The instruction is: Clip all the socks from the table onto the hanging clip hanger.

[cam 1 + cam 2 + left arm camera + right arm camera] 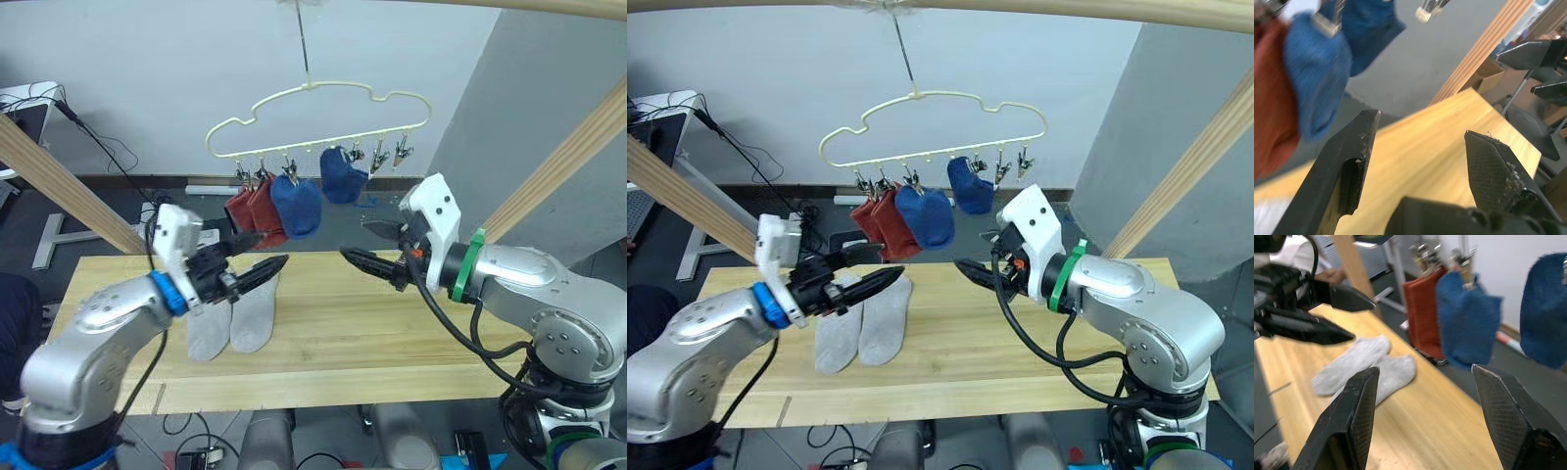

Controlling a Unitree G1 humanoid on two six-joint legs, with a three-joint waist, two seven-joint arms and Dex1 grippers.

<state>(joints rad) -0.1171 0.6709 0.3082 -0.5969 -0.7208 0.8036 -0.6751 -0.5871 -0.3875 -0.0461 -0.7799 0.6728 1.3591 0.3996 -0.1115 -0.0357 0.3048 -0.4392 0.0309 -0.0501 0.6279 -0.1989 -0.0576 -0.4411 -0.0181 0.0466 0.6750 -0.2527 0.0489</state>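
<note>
Two light grey knit ankle socks (231,319) lie side by side on the pale wood plank table (392,333), just below the left gripper (261,257), which is spread wide and empty. They look limp and light; pinching a cuff should lift one cleanly. The right gripper (370,245), equally wide and empty, faces it. Beyond both hangs the pale yellow cloud-outlined wire clip hanger (318,117), carrying two rust red socks (255,213) and two blue socks (318,191); the clips beyond the blue pair look free.

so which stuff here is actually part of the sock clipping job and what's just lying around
Part of the job:
- two grey socks on the table
- clip hanger with red socks and blue socks clipped on
- left gripper and right gripper, both open

Just lying about:
- cables on the floor
- wooden frame beams
</note>
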